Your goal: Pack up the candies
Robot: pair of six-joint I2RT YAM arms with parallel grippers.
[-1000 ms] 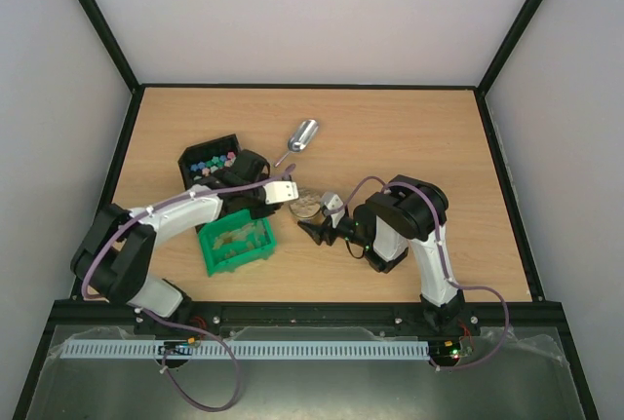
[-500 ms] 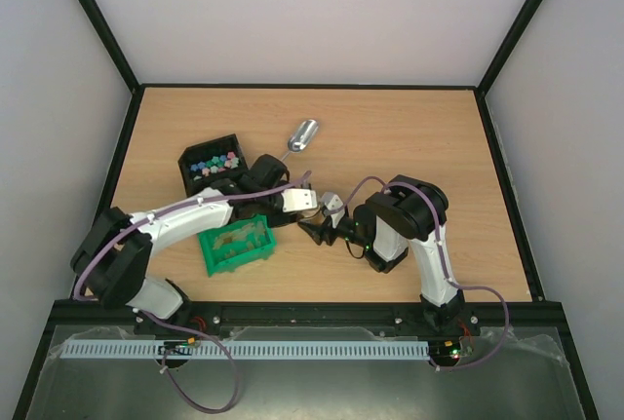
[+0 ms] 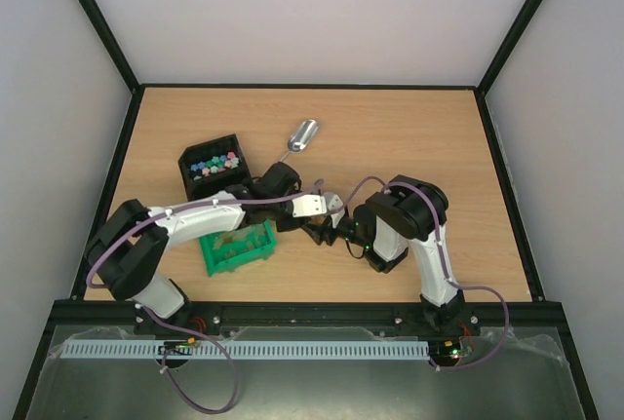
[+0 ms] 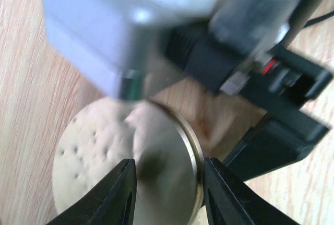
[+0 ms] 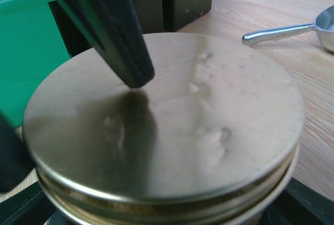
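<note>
Assessing progress, we judge nothing packed yet: tiny wrapped candies (image 3: pixel 214 163) sit in the black plastic bin (image 3: pixel 208 145) toward the table's left edge, the right gripper (image 3: pixel 317 229) seemingly clamps the round gold-lidded jar (image 5: pixel 172 120), and the left gripper (image 4: pixel 169 186), jaws apart, touches its lid.

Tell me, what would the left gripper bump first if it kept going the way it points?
The left gripper points down at the gold lid of the jar, so it would meet that first. In the right wrist view, one dark finger seems to touch the lid's top, though contact is unclear.
</note>
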